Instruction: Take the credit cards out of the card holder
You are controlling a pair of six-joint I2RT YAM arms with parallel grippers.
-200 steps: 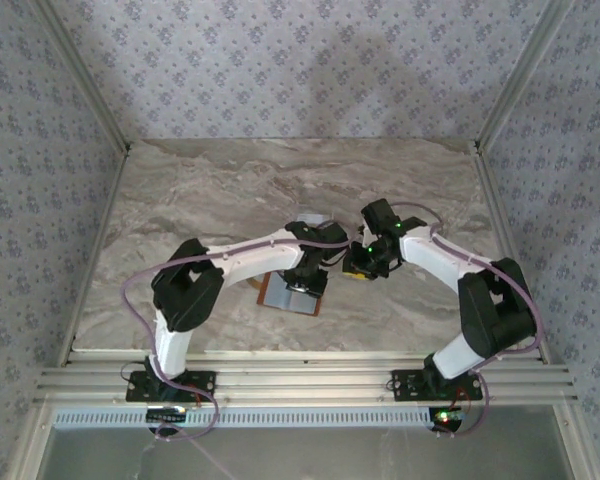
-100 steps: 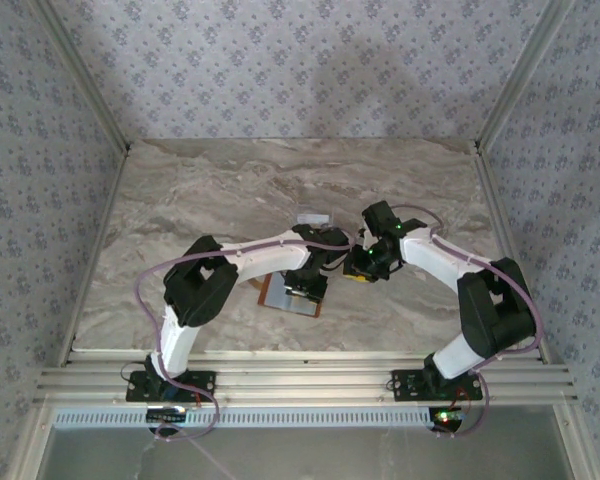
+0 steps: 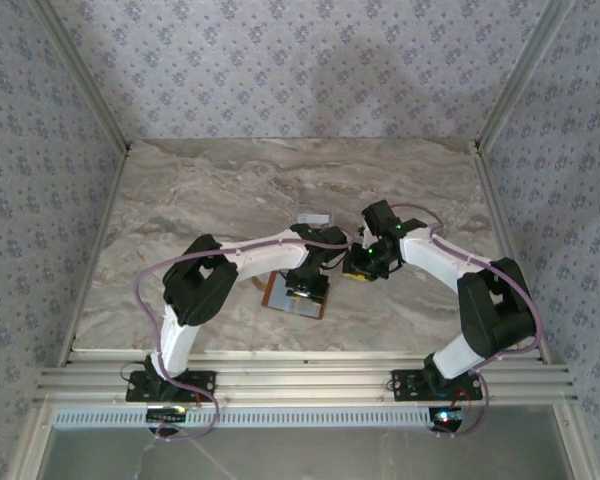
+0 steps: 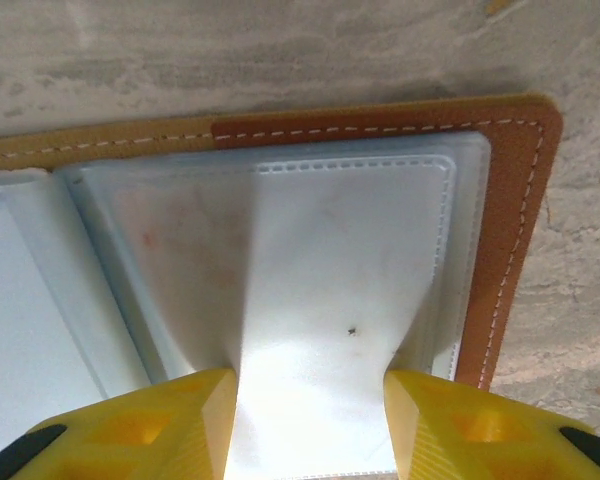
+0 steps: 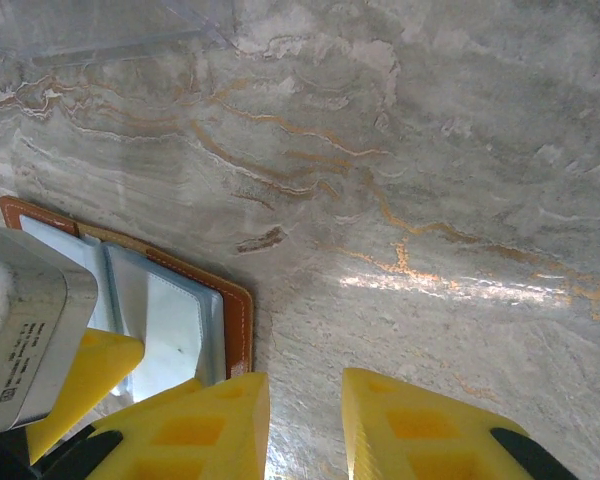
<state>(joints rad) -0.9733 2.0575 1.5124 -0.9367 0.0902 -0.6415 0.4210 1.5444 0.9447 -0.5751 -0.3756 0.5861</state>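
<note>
The card holder (image 4: pixel 515 220) lies open on the marble table, brown leather rim around grey-blue pockets. My left gripper (image 4: pixel 308 385) stands over it, its yellow fingers (image 4: pixel 180 420) against both side edges of a whitish stitched pocket leaf (image 4: pixel 350 260), which narrows between them. A faintly pink, whitish surface, perhaps one of the credit cards (image 4: pixel 160 230), shows through the pocket to the left. From above, the left gripper (image 3: pixel 308 287) covers the back right part of the card holder (image 3: pixel 280 297). My right gripper (image 5: pixel 305 395) hangs just right of the card holder (image 5: pixel 235 320), jaws slightly apart over bare table.
A clear shiny plastic sheet (image 3: pixel 313 218) lies on the table beyond the grippers, its corner seen in the right wrist view (image 5: pixel 100 25). The two arms meet close together mid-table (image 3: pixel 335 265). Patterned walls and metal rails (image 3: pixel 300 385) bound the marble top.
The left arm's elbow has swung right and its gripper has come slightly lower over the card holder. The right arm has barely moved.
</note>
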